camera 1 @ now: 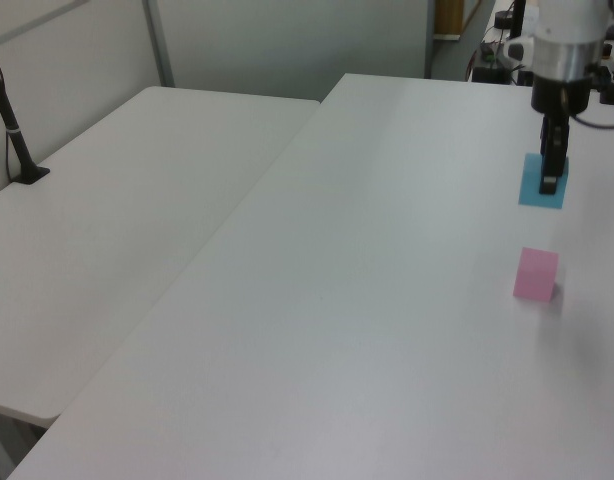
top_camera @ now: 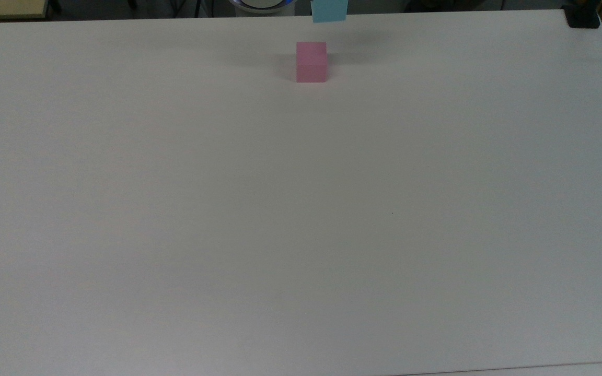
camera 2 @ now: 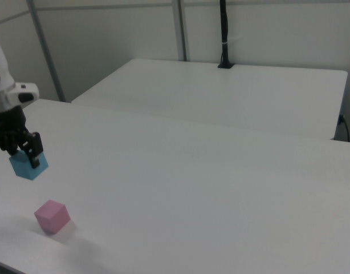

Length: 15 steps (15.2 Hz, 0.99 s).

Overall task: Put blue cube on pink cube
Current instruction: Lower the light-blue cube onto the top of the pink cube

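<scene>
**Blue cube held aloft near the pink cube**

Your gripper (camera 1: 553, 178) clamps the small light-blue matte cube (camera 1: 540, 183) above the white table (camera 1: 367, 300). The small pale-pink matte cube (camera 2: 51, 216) sits on the table, apart from it.

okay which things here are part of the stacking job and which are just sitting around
Part of the job:
blue cube, held in the gripper, off the table
pink cube, alone on the table

Just there:
second table
black post at its edge
</scene>
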### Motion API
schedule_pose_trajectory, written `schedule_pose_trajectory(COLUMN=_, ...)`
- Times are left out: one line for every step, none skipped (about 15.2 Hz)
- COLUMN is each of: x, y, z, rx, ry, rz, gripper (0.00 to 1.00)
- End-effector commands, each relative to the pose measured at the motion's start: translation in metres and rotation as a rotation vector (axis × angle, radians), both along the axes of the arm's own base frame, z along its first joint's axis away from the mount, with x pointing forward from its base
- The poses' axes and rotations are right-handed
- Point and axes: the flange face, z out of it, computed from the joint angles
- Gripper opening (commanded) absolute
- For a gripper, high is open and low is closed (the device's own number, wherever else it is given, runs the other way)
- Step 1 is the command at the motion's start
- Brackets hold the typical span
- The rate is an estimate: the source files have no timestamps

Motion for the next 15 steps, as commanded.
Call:
schedule_pose_trajectory(x=-0.015, y=-0.008, z=-0.037, rx=0.026, ry=-0.017, rz=-0.048, gripper=0.16)
schedule_pose_trajectory(x=-0.016, y=-0.010, z=-0.045, rx=0.025, ry=-0.013, rz=-0.054, gripper=0.16)
schedule_pose_trajectory(x=-0.017, y=-0.012, z=-0.054, rx=0.024, ry=-0.013, rz=-0.066, gripper=0.16)
schedule_pose_trajectory(x=-0.018, y=-0.014, z=-0.061, rx=0.026, ry=-0.016, rz=-0.079, gripper=0.16)
schedule_pose_trajectory(x=-0.021, y=-0.013, z=-0.071, rx=0.024, ry=-0.015, rz=-0.082, gripper=0.16)
schedule_pose_trajectory(x=-0.025, y=-0.014, z=-0.084, rx=0.025, ry=-0.016, rz=-0.081, gripper=0.16)
schedule_pose_trajectory(x=-0.026, y=-0.016, z=-0.090, rx=0.026, ry=-0.022, rz=-0.082, gripper=0.16)
schedule_pose_trajectory(x=-0.028, y=-0.016, z=-0.097, rx=0.023, ry=-0.024, rz=-0.079, gripper=0.16)
schedule_pose_trajectory(x=-0.028, y=-0.017, z=-0.104, rx=0.024, ry=-0.035, rz=-0.074, gripper=0.16)
schedule_pose_trajectory(x=-0.028, y=-0.016, z=-0.107, rx=0.028, ry=-0.048, rz=-0.073, gripper=0.16)
schedule_pose_trajectory(x=-0.027, y=-0.017, z=-0.109, rx=0.031, ry=-0.056, rz=-0.073, gripper=0.16)
schedule_pose_trajectory(x=-0.027, y=-0.017, z=-0.109, rx=0.028, ry=-0.057, rz=-0.072, gripper=0.16)
schedule_pose_trajectory(x=-0.027, y=-0.017, z=-0.108, rx=0.027, ry=-0.059, rz=-0.070, gripper=0.16)
schedule_pose_trajectory(x=-0.026, y=-0.017, z=-0.108, rx=0.027, ry=-0.060, rz=-0.070, gripper=0.16)
schedule_pose_trajectory(x=-0.026, y=-0.017, z=-0.108, rx=0.027, ry=-0.061, rz=-0.071, gripper=0.16)
